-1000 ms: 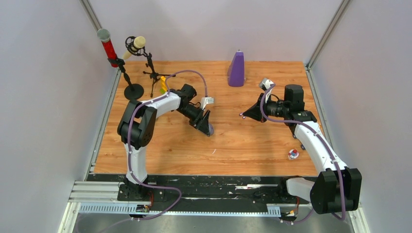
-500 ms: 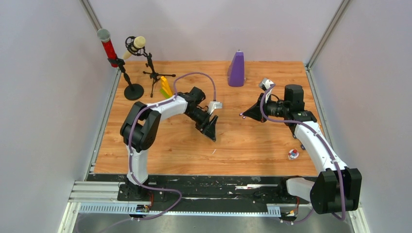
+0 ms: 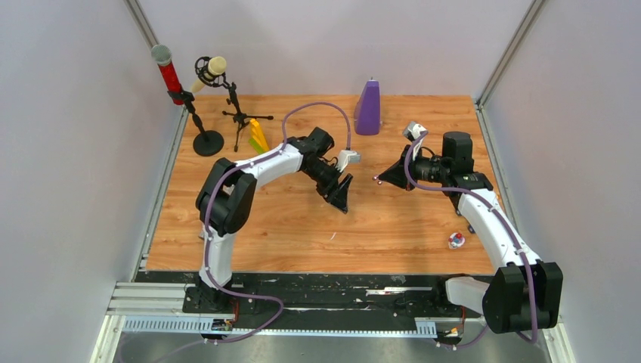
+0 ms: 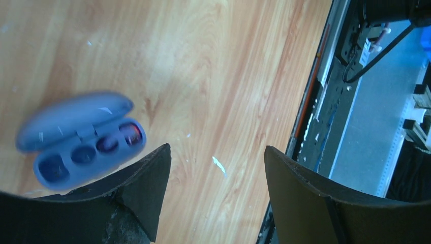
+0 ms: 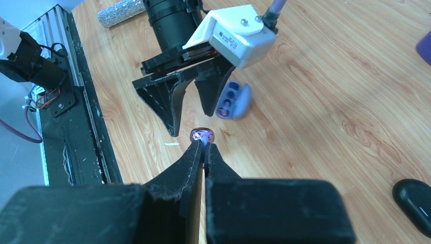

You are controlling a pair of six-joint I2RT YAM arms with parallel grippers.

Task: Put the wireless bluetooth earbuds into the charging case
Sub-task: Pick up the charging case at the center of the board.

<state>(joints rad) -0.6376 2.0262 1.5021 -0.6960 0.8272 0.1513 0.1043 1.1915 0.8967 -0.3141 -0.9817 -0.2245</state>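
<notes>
Seemingly left fingers (image 5: 162,99) stand between gripped earbud (image 5: 202,136) and open case (image 5: 234,100).

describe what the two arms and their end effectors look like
Both arms are alike: the left arm and right arm have white links, bulky black joints and a purple cable looping along them. Each wrist carries a small white camera box. The left end effector and right end effector have two matte black, wedge-shaped fingers tapering to points.
</notes>
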